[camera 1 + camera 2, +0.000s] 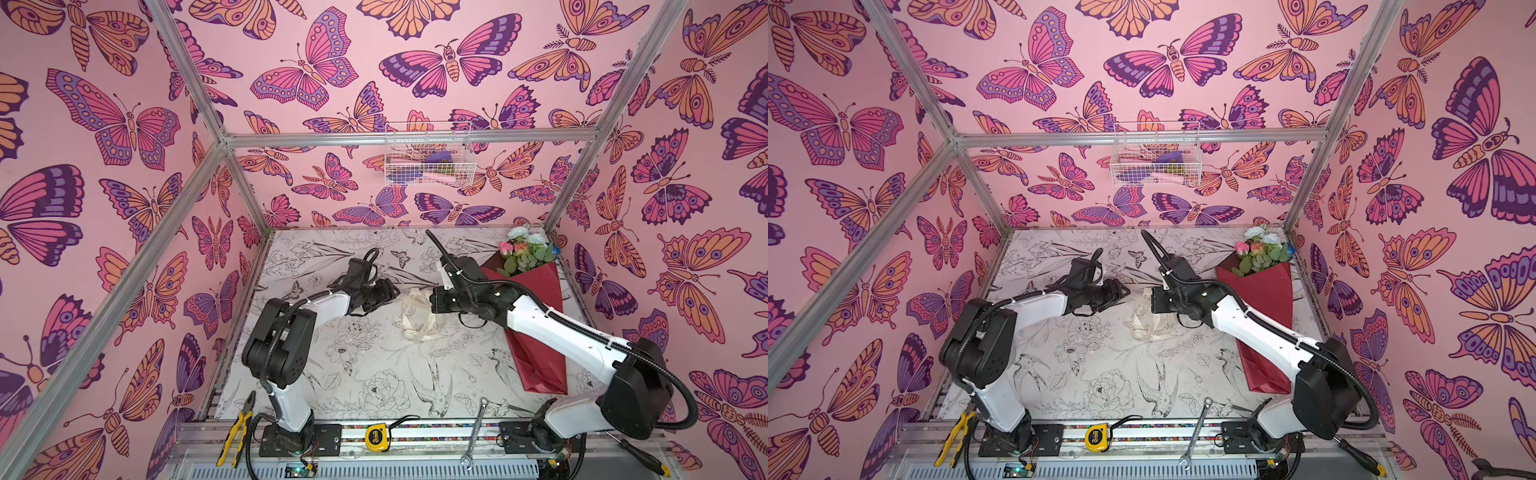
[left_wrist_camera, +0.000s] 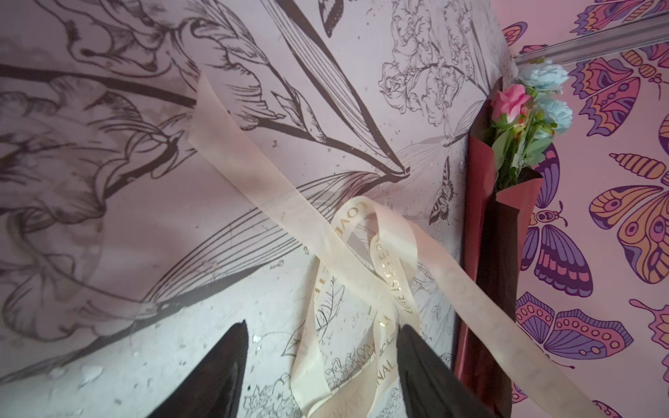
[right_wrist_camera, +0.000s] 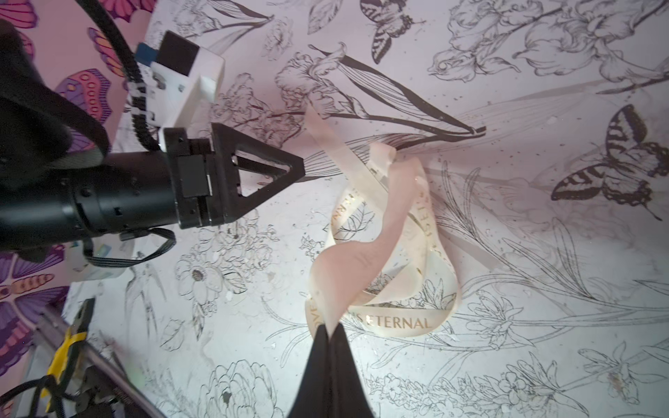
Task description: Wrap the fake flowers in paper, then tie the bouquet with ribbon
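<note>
- The bouquet of fake flowers lies wrapped at the right edge of the bench, untied.
- Fingers of the right gripper pinch the cream ribbon, apart from the bouquet.
- Fingers of the left gripper stand open; looping and knotting remain.

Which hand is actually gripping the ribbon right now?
The right hand, pinched shut on a raised strand of the cream ribbon; the left hand stands open, holding nothing.

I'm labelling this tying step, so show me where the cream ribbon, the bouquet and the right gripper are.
ribbon [image 3: 394,321], right wrist view, on its gold-lettered strip.
bouquet [image 1: 544,278], in a top view, on its red wrapping paper.
right gripper [image 3: 330,331], right wrist view, between its fingertips, shut on the ribbon.
</note>
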Available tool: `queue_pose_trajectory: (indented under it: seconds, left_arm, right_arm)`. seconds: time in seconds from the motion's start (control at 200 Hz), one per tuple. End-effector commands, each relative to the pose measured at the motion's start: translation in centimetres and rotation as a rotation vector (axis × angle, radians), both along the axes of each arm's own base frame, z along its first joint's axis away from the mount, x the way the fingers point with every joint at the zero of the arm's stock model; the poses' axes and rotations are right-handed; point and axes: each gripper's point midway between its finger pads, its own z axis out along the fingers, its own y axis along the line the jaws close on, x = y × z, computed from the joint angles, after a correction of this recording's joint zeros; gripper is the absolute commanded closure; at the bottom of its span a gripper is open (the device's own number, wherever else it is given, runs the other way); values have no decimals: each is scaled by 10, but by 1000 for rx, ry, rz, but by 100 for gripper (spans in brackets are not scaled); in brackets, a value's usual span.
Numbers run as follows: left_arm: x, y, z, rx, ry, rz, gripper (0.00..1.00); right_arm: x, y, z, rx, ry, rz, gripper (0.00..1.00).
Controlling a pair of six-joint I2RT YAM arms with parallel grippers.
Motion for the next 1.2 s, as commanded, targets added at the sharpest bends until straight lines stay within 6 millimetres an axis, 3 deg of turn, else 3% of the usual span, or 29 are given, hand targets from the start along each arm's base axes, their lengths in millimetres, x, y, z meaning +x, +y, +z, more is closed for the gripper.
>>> queue_pose_trajectory:
  seconds: [0.0, 0.13, 0.431, 0.691, 0.941, 1.056, 1.192]
  left_arm:
    - [-1, 11, 14, -3, -48, 16, 32]
    - [-3, 23, 15, -1, -49, 41, 32]
    - [-4, 43, 29, 0, -94, 67, 30]
    - [-10, 40, 27, -4, -90, 42, 29]
    - [-13, 16, 36, -52, -114, -17, 28]
    - [-17, 7, 43, -40, -171, -46, 28]
    - [-22, 5, 53, -62, -247, -60, 29]
  right_arm:
    - [-3, 16, 51, 95, -89, 81, 100]
    - [-5, 26, 99, 163, -157, 142, 100]
    - [-7, 38, 237, 271, -348, 239, 100]
    - [-18, 28, 321, 370, -512, 239, 100]
    - [-21, 8, 362, 363, -619, 187, 100]
    - [-19, 4, 360, 341, -624, 168, 100]
    - [-9, -4, 341, 291, -612, 104, 100]
